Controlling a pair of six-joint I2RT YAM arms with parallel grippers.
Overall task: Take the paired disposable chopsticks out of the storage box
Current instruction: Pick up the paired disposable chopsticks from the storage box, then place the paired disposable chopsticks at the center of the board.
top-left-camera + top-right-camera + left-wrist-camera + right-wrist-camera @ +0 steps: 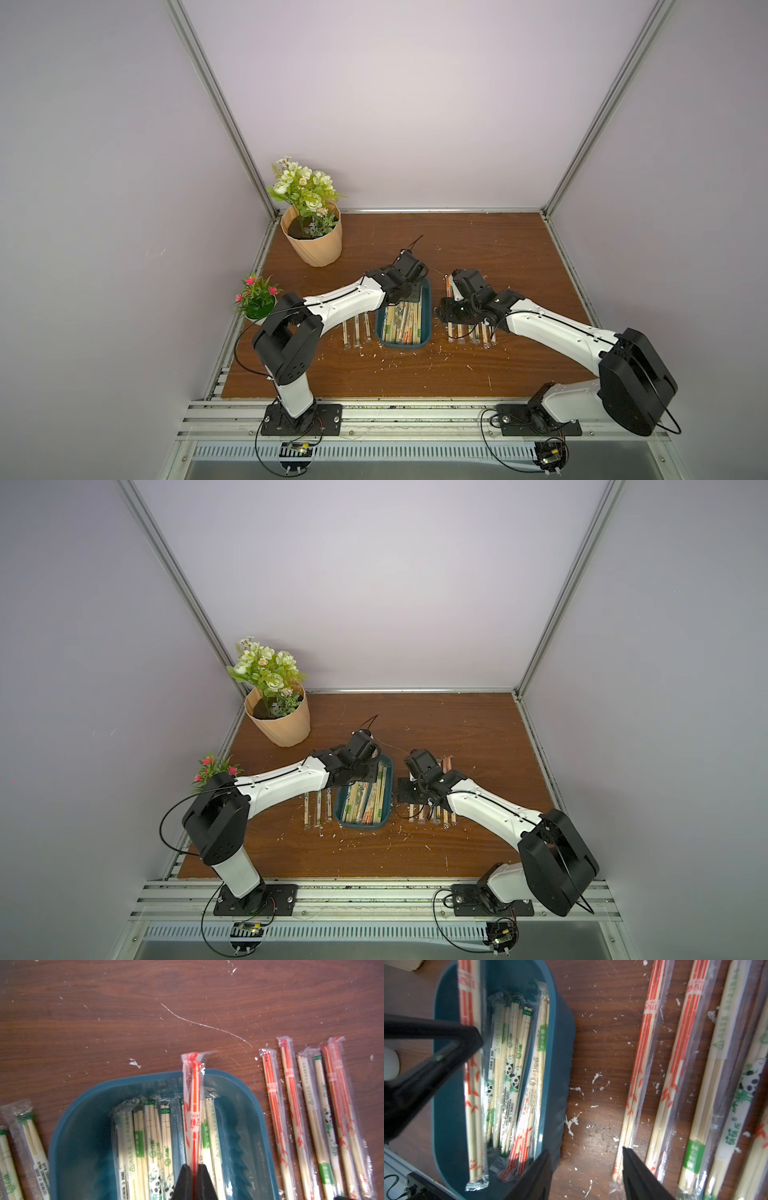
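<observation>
The storage box (379,330) is a dark teal tray mid-table, also in a top view (337,812) and in both wrist views (124,1082) (556,1028). Several paired disposable chopsticks (401,322) (510,1047) lie in it in clear sleeves. My left gripper (193,1167) (409,282) is above the box's far half and is shut on an orange-printed pair (192,1105), whose far end sticks out over the rim. My right gripper (585,1150) (445,318) is open over the table just right of the box, with nothing between its fingers.
More sleeved chopsticks lie in a row left of the box (355,332) and a longer row to its right (471,334) (695,1064). A peach flower pot (313,243) stands at the back left, a small pink-flowered plant (257,299) at the left edge. White flecks litter the wooden table.
</observation>
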